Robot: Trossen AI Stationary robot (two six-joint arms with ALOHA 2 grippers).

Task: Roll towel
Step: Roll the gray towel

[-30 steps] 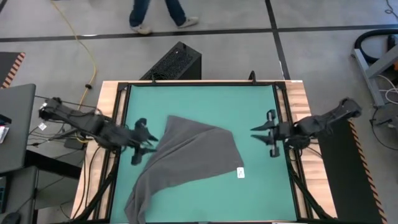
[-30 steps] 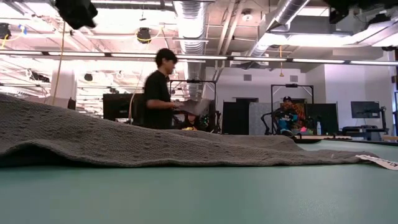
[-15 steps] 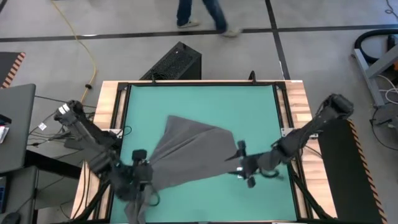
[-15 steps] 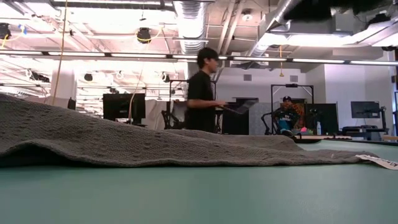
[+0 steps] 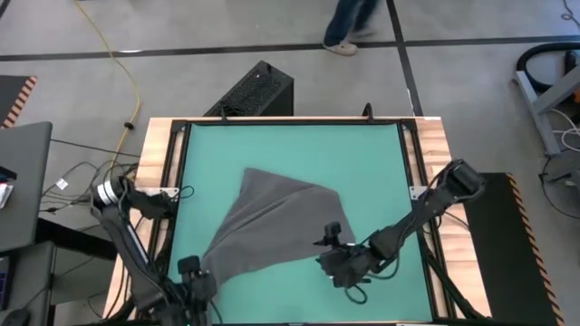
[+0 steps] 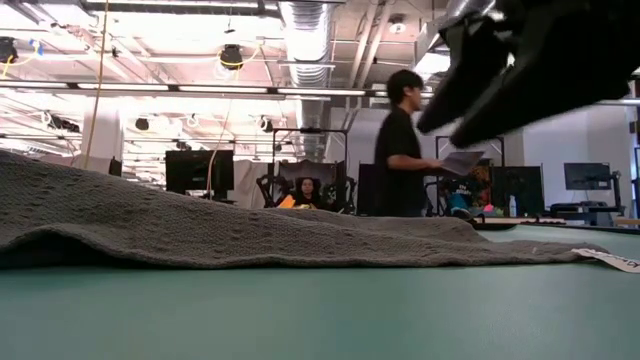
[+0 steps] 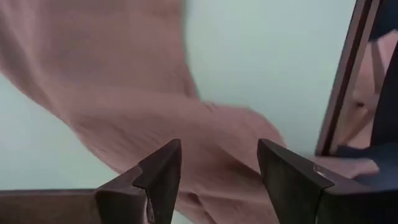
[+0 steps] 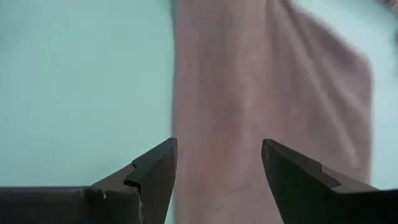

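Note:
The dark grey towel point(image 5: 272, 222) lies spread and crumpled on the green table point(image 5: 290, 149), with one corner toward the far side and a long tail toward the near left. Its white tag point(image 6: 612, 259) lies flat on the table at its right edge. My left gripper point(image 5: 199, 277) is open over the towel's near-left tail, and the cloth shows between its fingers in the left wrist view point(image 7: 217, 168). My right gripper point(image 5: 326, 251) is open over the towel's near-right corner, with the cloth ahead of its fingers point(image 8: 217, 168). It shows high above the towel in the low view point(image 6: 450, 80).
A raised black frame point(image 5: 172, 181) borders the table, with wooden strips outside it. A black box point(image 5: 254, 91) stands on the floor beyond the far edge. A person point(image 6: 400, 145) walks past behind the table, and others sit farther back.
My left gripper has gone from the towel's left side toward the table's near edge, to the towel's near-left tail. My right gripper has gone from the table's right edge toward the left and near side, to the towel's near-right corner. The towel has stayed put.

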